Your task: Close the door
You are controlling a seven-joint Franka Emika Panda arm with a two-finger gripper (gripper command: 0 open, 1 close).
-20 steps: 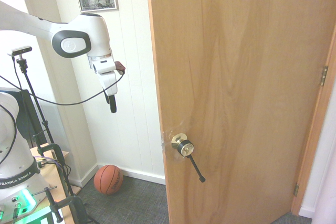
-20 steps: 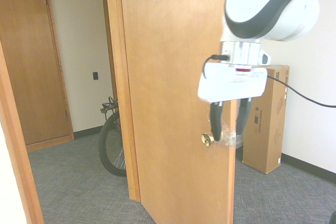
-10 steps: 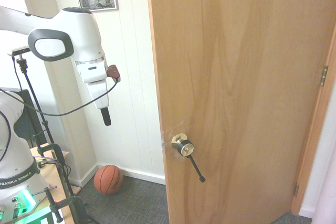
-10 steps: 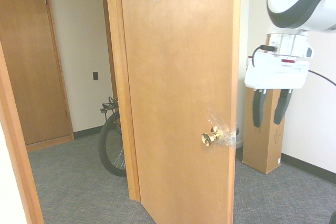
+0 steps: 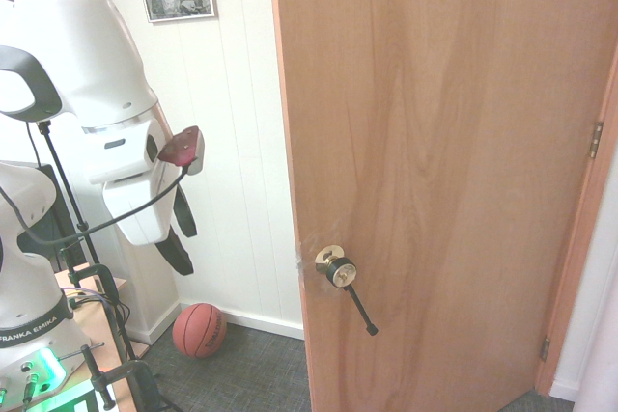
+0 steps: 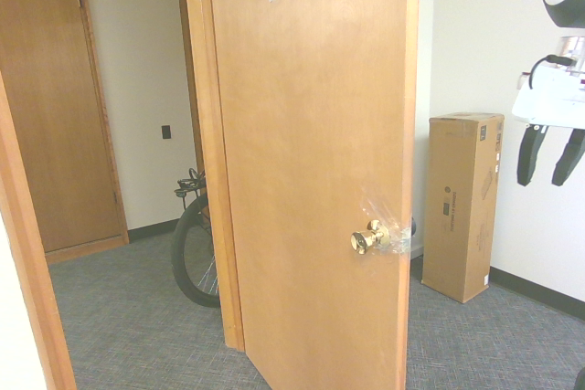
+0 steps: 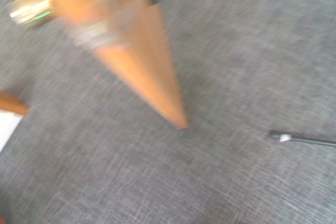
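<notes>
While the first exterior view shows a basketball beside the wall, only the second shows the closed cardboard box. The door stands ajar, well apart from the gripper, whose fingers are spread.

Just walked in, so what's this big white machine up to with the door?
The robot arm seems meant to close the door, which stands open. Right now it isn't handling anything: its end effector hangs in the air with its two fingers apart and nothing between them, well away from the brass knob. On the other side, a black rod sticks out from the knob there.
</notes>
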